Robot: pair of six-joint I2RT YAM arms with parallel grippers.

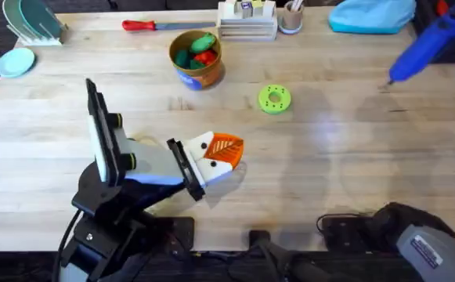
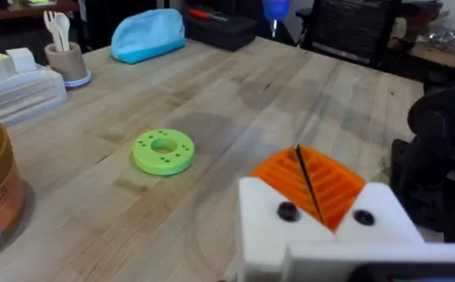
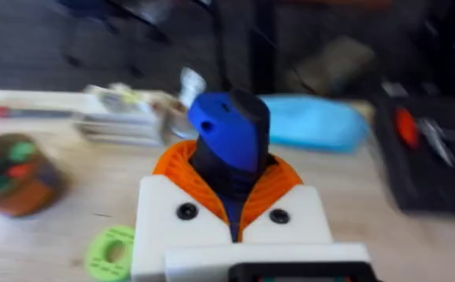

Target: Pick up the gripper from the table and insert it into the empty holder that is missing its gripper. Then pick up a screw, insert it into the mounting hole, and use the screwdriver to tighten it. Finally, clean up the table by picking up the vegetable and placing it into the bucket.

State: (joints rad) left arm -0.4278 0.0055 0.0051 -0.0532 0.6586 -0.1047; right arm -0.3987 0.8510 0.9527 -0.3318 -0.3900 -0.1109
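Nearest the overhead camera, the dark base and links of the left arm (image 1: 106,211) are seen at the lower left, and the grey, blurred bulk of the right arm (image 1: 415,239) at the lower right. The left gripper (image 1: 225,153) is held low over the wooden table (image 1: 329,157), near its middle; its white blocks and orange ribbed pads (image 2: 309,182) are pressed together with only a thin dark seam between them, so the jaws are clenched on nothing. The screwdriver (image 1: 423,48), blue and thick-bodied, is seen tilted in the air at the far right of the table, its tip pointing down toward the wood. In the right wrist view the blue body (image 3: 231,137) is gripped between the orange pads of the right gripper (image 3: 233,205), so those jaws are grasping the screwdriver. The bucket (image 1: 196,59), with its tan rim and blue base, stands on the far middle of the table, and green and red toy vegetables (image 1: 196,48) lie inside it. A lime-green ring disc (image 1: 274,99) lies flat to the right of the bucket and the left gripper, apart from both. Farther back, a red-handled screwdriver (image 1: 145,25) lies along the far edge, with a white tray (image 1: 247,23), a pen cup (image 1: 291,16) and a light blue pouch (image 1: 372,16) to its right.
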